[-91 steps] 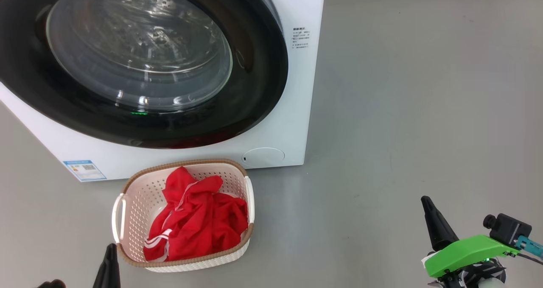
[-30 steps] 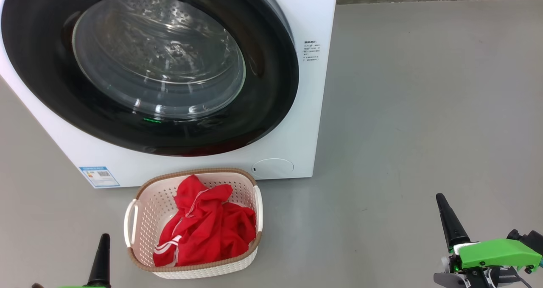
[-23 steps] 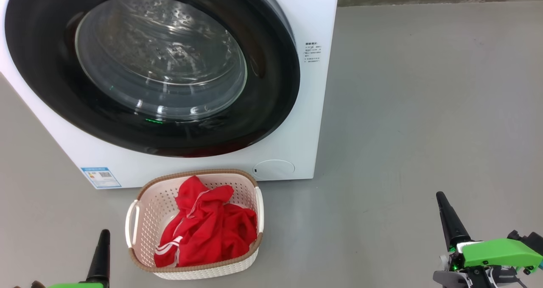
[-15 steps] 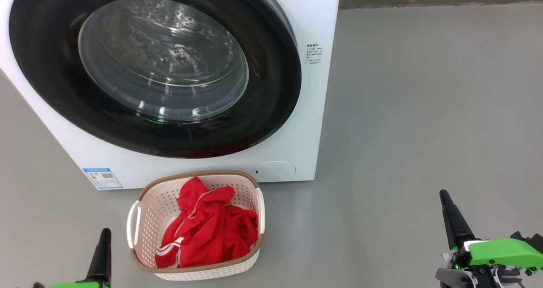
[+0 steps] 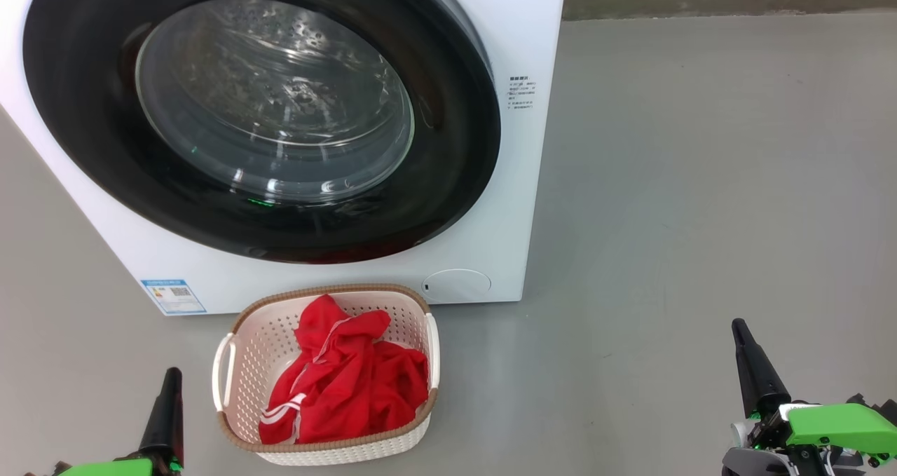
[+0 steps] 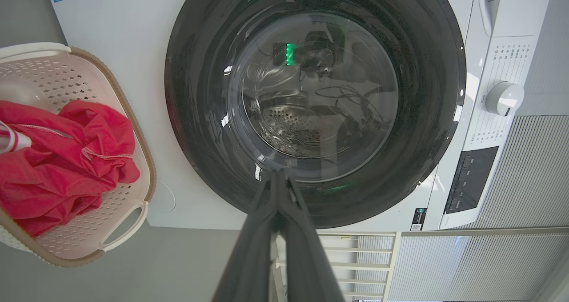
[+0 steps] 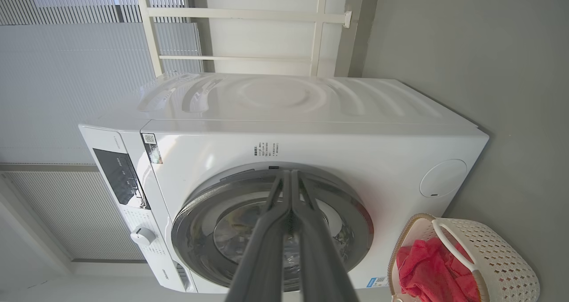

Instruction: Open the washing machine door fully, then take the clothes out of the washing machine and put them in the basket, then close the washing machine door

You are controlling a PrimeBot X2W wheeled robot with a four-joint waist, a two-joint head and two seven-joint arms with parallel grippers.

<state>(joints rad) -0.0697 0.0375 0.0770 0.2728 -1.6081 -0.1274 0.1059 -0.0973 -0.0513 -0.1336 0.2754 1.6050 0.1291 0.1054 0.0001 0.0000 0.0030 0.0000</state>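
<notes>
Head view: white washing machine (image 5: 536,146) takes the upper left of the frame. Its washing machine door (image 5: 455,174) is shut flush on the front, black rim glossy, steel drum visible through the glass bowl. Basket (image 5: 256,343) sits on the grey floor (image 5: 666,216) at lower centre-left, just below the machine front, between the blue label (image 5: 173,296) and the round cap (image 5: 457,284). Clothes (image 5: 350,385), red with white stripes, lie bunched inside the basket, mostly in its right half, bare perforated bottom showing at left. Left gripper (image 5: 171,379) is at the bottom left corner, just left of the basket, not touching it, fingers pressed together, nothing held. Right gripper (image 5: 738,329) is at the bottom right, well apart from basket and machine, clenched and empty too, green housing below it

Left wrist view: the two fingers (image 6: 253,248) meet in a point over the door's lower rim. Basket with clothes is at the left edge, dial (image 6: 503,98) at right

Right wrist view: fingers (image 7: 266,248) are closed tip to tip at centre over the door's rim, basket with red clothes in the lower right corner, round cap above it
</notes>
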